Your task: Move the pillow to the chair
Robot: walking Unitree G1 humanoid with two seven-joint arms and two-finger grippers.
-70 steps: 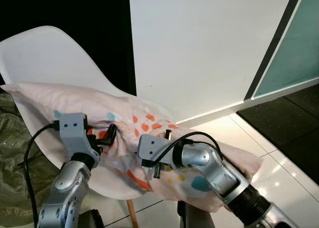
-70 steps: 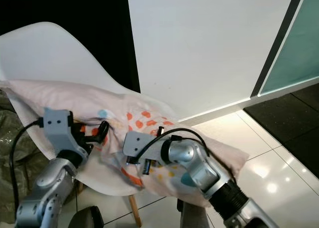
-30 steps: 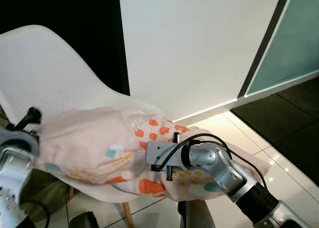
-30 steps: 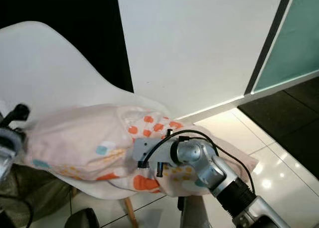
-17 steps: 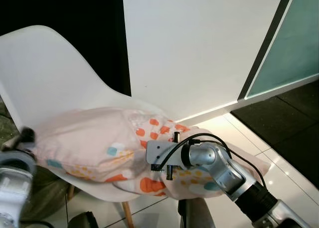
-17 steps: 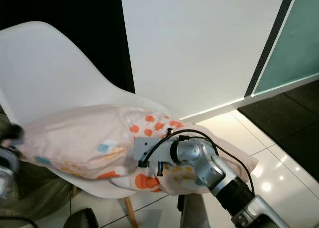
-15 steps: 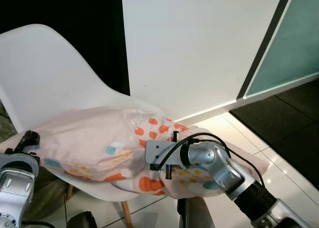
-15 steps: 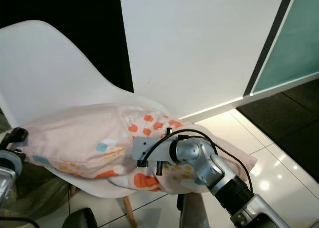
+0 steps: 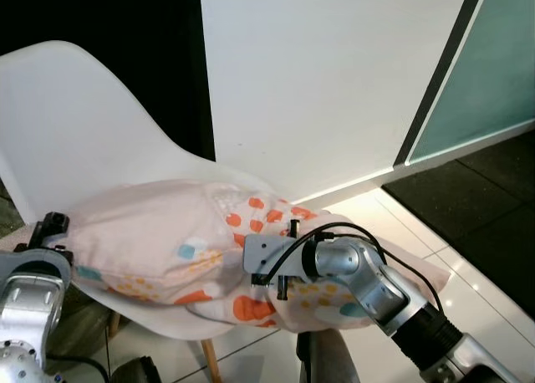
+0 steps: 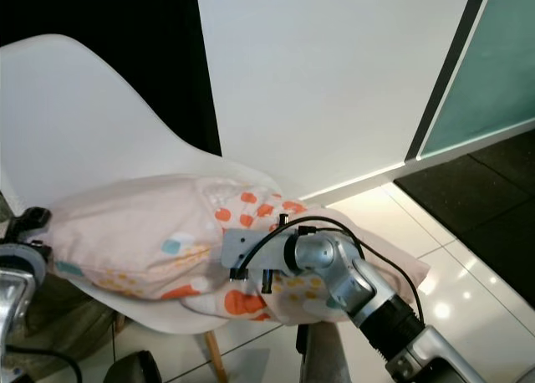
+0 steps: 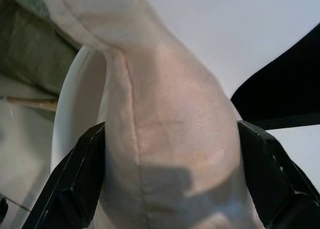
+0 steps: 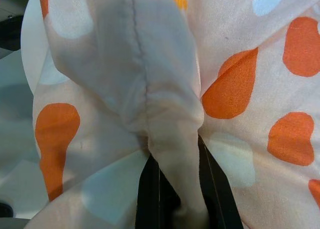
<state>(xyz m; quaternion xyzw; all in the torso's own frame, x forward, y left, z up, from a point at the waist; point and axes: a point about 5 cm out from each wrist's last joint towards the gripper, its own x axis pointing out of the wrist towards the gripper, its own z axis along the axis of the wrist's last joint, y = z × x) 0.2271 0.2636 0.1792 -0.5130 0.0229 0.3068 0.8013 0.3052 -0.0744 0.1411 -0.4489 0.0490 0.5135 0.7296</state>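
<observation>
The pale pink pillow point(image 9: 159, 241), spotted orange, blue and yellow, lies across the seat of the white shell chair point(image 9: 92, 124), and its right end hangs over the seat's front edge. My right gripper point(image 12: 175, 209) is shut on a fold of the spotted cover, its fingers buried in the cloth at the pillow's right half point(image 9: 280, 276). At the pillow's left end sits my left gripper point(image 9: 50, 232). The left wrist view has its fingers point(image 11: 75, 184) spread wide and open, with the plain pink pillow end point(image 11: 170, 139) bulging between them.
A white wall panel point(image 9: 326, 74) stands behind the chair, with a dark-framed teal glass panel point(image 9: 493, 74) to its right. Glossy white floor tiles point(image 9: 468, 291) and a dark floor strip point(image 9: 476, 199) lie at the right. Olive-green fabric point(image 11: 30, 44) sits low at the chair's left.
My left gripper let go of the pillow's middle and swung out to its left end. The pillow settled lower on the seat. The right gripper kept its hold.
</observation>
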